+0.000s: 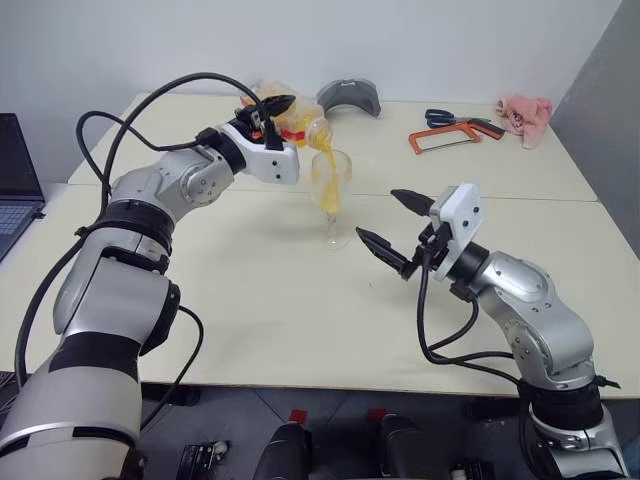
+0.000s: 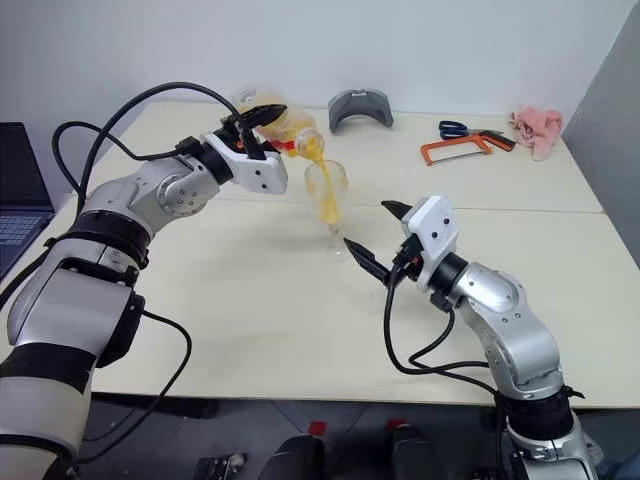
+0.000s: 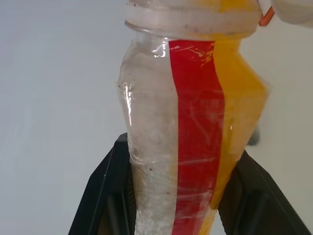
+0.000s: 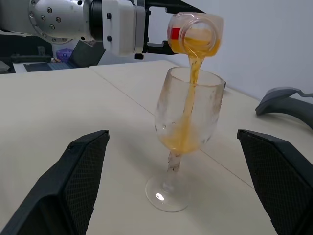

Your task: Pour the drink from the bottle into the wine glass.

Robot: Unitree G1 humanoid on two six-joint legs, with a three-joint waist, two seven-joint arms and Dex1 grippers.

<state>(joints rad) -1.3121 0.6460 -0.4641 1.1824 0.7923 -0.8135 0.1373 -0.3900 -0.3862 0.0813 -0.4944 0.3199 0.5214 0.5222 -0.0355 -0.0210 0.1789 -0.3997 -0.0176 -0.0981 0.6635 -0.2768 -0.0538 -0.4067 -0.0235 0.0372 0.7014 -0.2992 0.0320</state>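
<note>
My left gripper [image 1: 272, 118] is shut on the clear bottle [image 1: 296, 124], which has a red label strip [image 3: 195, 122], and holds it tipped mouth-down over the wine glass [image 1: 331, 190]. A thin stream of the orange drink [image 4: 191, 83] runs from the bottle's mouth [image 4: 198, 34] into the bowl, and orange liquid pools low in the bowl. The glass stands upright on the cream table [image 1: 250, 300]. My right gripper [image 1: 378, 215] hangs open just right of the glass's stem, its black fingers [image 4: 83, 171] apart without touching it.
Along the table's far side lie a grey curved object [image 1: 350, 97], blue-handled scissors [image 1: 450, 118], an orange hacksaw [image 1: 440, 138] and a pink cloth [image 1: 527, 115]. A laptop [image 1: 15, 190] sits off the left edge.
</note>
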